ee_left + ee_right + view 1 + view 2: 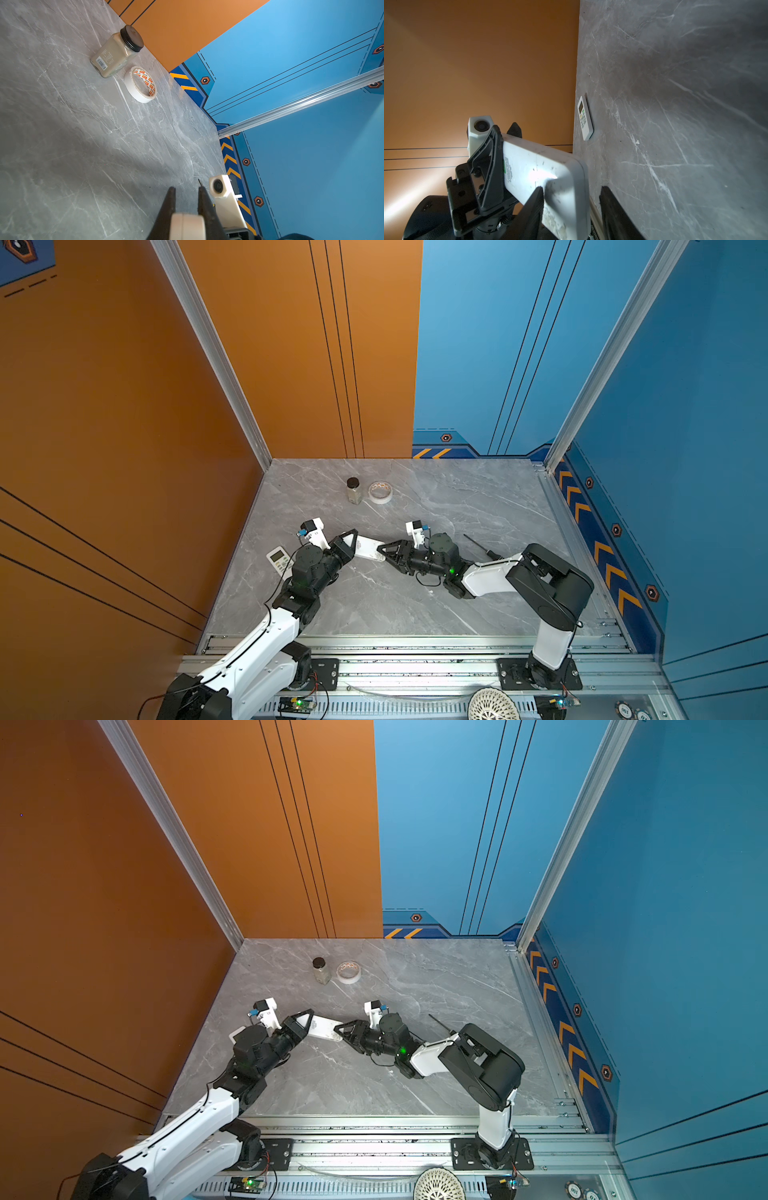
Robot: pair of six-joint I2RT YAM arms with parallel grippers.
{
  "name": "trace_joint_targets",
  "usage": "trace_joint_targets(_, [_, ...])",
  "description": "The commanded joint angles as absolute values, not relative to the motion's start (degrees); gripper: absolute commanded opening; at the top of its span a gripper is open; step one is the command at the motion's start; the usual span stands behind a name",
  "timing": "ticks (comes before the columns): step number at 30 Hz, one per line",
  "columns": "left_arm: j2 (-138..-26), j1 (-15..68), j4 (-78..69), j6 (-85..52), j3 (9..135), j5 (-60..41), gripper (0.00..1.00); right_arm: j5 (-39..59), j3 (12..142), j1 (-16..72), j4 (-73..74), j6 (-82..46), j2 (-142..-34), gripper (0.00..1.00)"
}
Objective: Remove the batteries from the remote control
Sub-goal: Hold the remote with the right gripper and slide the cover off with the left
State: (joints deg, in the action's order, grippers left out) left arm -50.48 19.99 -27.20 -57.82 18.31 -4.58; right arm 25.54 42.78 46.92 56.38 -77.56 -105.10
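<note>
Step in hand: judging by the pose, a two-armed hold on the remote control before its back is opened.
Remote control: white, held off the table between the two arms. Its labelled back shows in the right wrist view.
Long axis: it runs from one arm to the other, across both top views.
Left fingers: clamped on the end of the remote control nearer the left arm.
Right fingers: apart, straddling the free end. One sits at the casing, and a gap shows between the casing and the other.
Batteries: not visible. They are probably inside, as the back looks closed, with a seam crossing it.
Nearer arm: the right one, since the free end already lies between its fingers.
Next move calls for: a squeeze across the width, not along the long axis.
Risk: a skewed squeeze could twist the remote control in the left hold.
Elsewhere: a second remote lies flat by the orange wall. A screwdriver lies behind the right arm. A jar and a tape roll stand close together at the back.
</note>
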Motion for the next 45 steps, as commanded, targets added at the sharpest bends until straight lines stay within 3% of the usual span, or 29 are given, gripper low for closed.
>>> trace_joint_targets(1, [-50.34,19.86,-28.56,-56.74,19.60,-4.68,0.00,26.92,43.03,47.67,55.40,-76.11,-103.36,0.40])
trace_joint_targets(11, [-50.36,19.38,-29.22,-57.19,19.96,-5.06,0.00,26.51,41.85,48.03,53.69,-75.32,-102.57,0.17])
trace_joint_targets(13, [-50.61,19.34,-29.53,-57.24,19.99,-5.42,0.00,26.35,41.86,48.16,53.72,-75.28,-102.44,0.22])
trace_joint_targets(15, [-50.71,19.34,-29.53,-57.26,19.96,-5.66,0.00,26.37,42.17,48.16,53.62,-75.25,-102.07,0.43])
trace_joint_targets(16, [-50.71,19.33,-29.53,-57.39,19.81,-5.47,0.00,26.37,42.26,48.24,53.50,-75.07,-101.77,0.47])
trace_joint_targets(20, [-50.62,19.25,-29.79,-57.46,19.36,-5.27,0.00,26.70,42.48,48.33,50.89,-73.48,-100.90,0.50])
trace_joint_targets(34, [-51.24,19.14,-26.50,-54.86,20.50,-6.68,0.00,26.99,43.47,48.04,46.85,-71.57,-98.06,0.35])
trace_joint_targets(45, [-51.57,19.25,-24.26,-53.70,21.31,-6.53,0.00,28.21,45.04,47.88,44.16,-70.78,-97.65,0.11])
